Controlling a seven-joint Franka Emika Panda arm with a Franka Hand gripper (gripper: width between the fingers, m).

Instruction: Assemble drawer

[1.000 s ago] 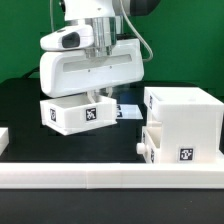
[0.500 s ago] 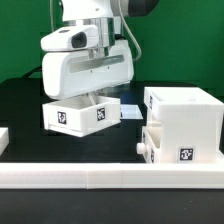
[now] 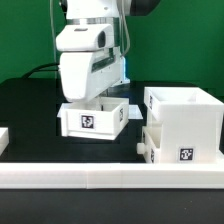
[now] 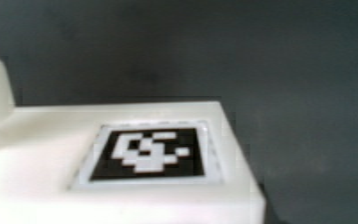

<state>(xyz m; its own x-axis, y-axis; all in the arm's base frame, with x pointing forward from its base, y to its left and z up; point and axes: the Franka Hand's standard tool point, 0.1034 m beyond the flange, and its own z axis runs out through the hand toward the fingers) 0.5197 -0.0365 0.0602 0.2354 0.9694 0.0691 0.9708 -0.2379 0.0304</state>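
We see a narrow open gap between the loose tray (image 3: 92,119) and the casing (image 3: 184,125); the rail (image 3: 70,176) blocks the casing's near side.

The exterior view is bright and evenly lit, seemingly from above; the white casing (image 3: 183,125) and the rail (image 3: 110,177) along the table's edge are nearly blown out, with faint grey shading on their sides; the black table (image 3: 30,110) stays deep and without glare; edges are slightly soft at this low resolution. The wrist view is dimmer and slightly soft; the tag (image 4: 147,152) on the tray (image 4: 51,135) is clear, its squares distinct; the dark background is grainy.
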